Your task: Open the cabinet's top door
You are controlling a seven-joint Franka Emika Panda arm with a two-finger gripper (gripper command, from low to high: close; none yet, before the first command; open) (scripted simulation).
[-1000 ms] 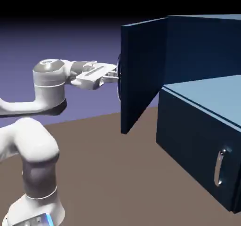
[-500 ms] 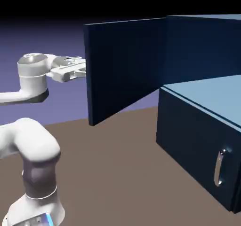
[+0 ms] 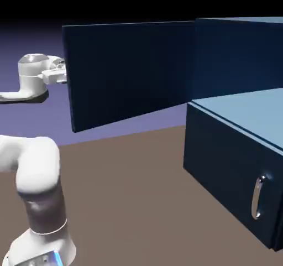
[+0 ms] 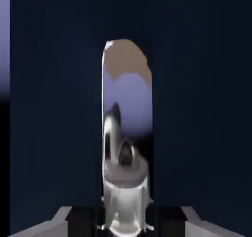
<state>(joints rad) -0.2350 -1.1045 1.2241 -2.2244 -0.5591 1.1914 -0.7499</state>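
Hand view: fingers [image 4: 126, 226] clamped on silver loop handle [image 4: 125, 147]; navy top door [image 3: 130, 71] swung wide from cabinet [image 3: 237, 149].

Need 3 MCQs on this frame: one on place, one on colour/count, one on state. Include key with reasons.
1. Where is the gripper?
A. at the lower handle
B. at the top door's handle
C. on the table

2. How many silver handles show in the exterior view?
A. none
B. one
C. three

3. What state is the top door in?
A. swung wide open
B. fully shut
C. lying on the table

Key: B, the hand view shows the silver handle between the shut fingertips; B, only the lower panel's handle shows there; A, the door stands out from the cabinet toward the arm.
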